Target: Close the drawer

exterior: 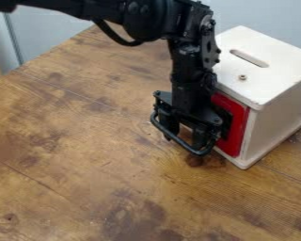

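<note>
Since I read from nine o'clock across, bare wooden table (65,141) comes first, then my gripper (184,132) pointing straight down near centre, its fingers spread and pinching nothing. Just at its three o'clock sits the drawer (233,127), red front nearly flush in the cream casing (269,80), with the black loop (179,143) drooping at six o'clock. I judge the drawer stiff, light and easy-sliding; no hold is needed, only a flat push on the red face, avoiding the floppy loop.
</note>
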You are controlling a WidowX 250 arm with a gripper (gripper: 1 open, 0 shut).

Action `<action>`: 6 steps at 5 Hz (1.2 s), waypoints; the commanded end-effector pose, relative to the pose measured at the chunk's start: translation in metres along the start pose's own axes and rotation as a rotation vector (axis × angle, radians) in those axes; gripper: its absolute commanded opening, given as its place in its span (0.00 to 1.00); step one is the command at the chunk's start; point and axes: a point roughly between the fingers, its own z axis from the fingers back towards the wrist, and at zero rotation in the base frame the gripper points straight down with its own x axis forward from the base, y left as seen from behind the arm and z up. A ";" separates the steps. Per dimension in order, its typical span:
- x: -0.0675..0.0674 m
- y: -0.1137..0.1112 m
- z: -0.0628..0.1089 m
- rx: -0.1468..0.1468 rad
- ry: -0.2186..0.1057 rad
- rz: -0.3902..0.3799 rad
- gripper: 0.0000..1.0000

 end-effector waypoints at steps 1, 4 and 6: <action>0.009 0.023 0.035 0.017 -0.091 0.047 1.00; 0.012 0.045 0.077 0.021 -0.143 0.075 1.00; 0.013 0.057 0.101 0.013 -0.141 0.051 1.00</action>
